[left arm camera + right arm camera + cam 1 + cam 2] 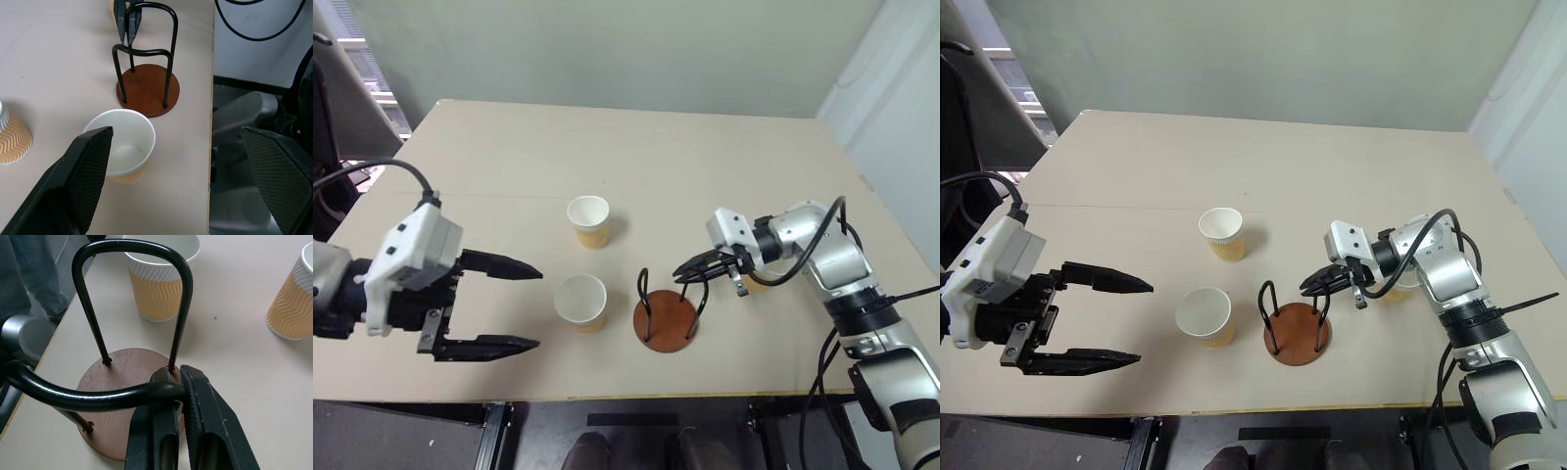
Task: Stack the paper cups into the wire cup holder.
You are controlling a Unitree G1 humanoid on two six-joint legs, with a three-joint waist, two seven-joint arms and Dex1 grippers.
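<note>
The wire cup holder (666, 319), a brown wooden disc with black wire loops, stands near the table's front edge. My right gripper (682, 273) is shut on the top of one of its loops (98, 399), coming in from the right. One paper cup (580, 302) stands upright just left of the holder, and a second paper cup (588, 221) stands farther back. A third paper cup (1397, 290) is mostly hidden behind my right wrist. My left gripper (536, 307) is open wide, left of the near cup and apart from it, its fingers (83, 171) pointing toward that cup (123, 147).
The beige table (636, 157) stretches back toward a pale wall. The table's front edge (607, 397) runs close below the holder and the near cup. Black cables (808, 255) hang along my right arm.
</note>
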